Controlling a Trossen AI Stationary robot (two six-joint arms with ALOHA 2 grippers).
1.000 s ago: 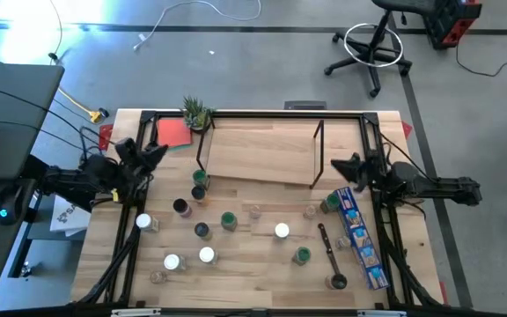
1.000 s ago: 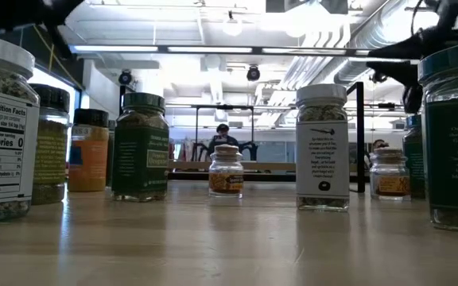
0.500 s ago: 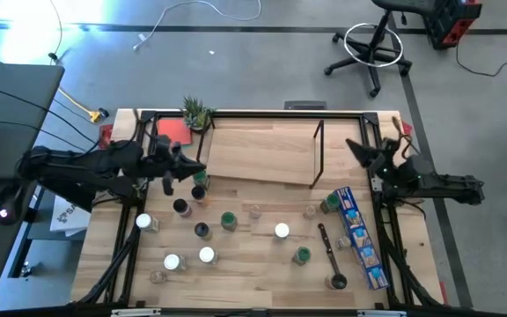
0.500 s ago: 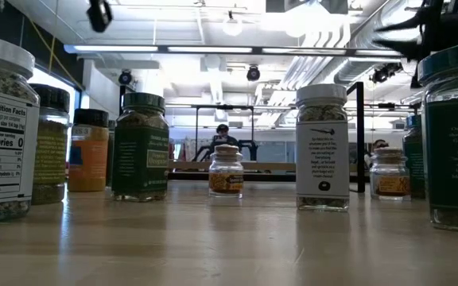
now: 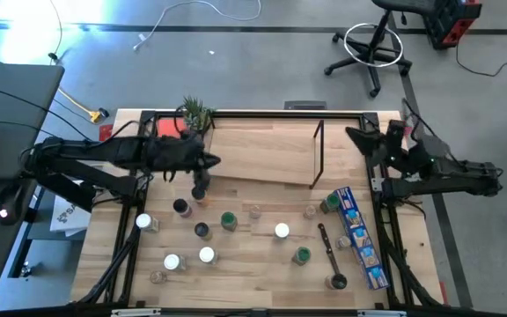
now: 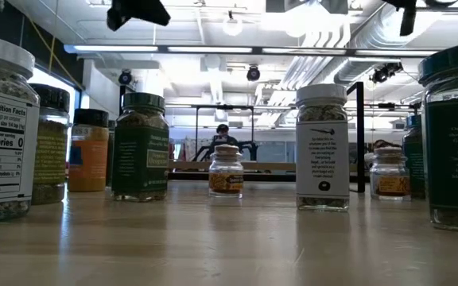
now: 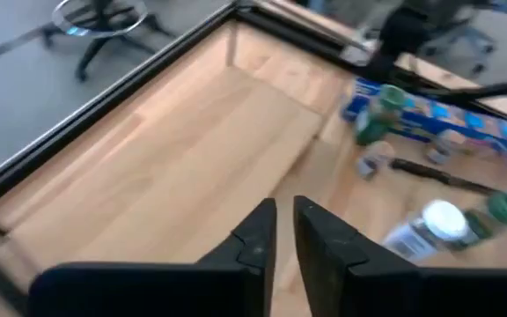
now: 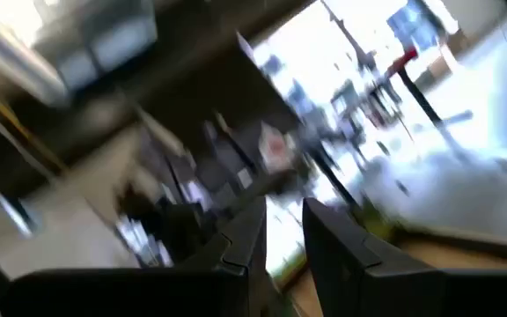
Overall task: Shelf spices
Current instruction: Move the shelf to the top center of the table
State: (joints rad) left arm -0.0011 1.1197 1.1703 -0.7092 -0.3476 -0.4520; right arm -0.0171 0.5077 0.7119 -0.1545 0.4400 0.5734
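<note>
Spices: small clear cylindrical jars [image 5: 227, 220] with white, green and black round caps, scattered upright over the front half of the light wooden table [image 5: 253, 282]; none is on a board yet.
Shelf: low stepped rack of thin black rods and pale wood boards [image 5: 262, 150] at the table's back, bare as far as I can see.
Left gripper [image 5: 214, 160]: raised over the shelf's left end, above the nearest jars; fingers [image 7: 258, 238] a narrow slit apart, holding nothing.
Right gripper [image 5: 359, 139]: lifted at the shelf's right end, angled up towards the room; fingers nearly together, empty.
Handling (a judgement): the jars look rigid, light and smooth-sided, so likely slippery and easy to tip.
Hold: across the body just under the cap, jaws level.
Clutter: a long blue printed box [image 5: 360, 236] and a black-handled utensil [image 5: 330, 255] lie on the right.
</note>
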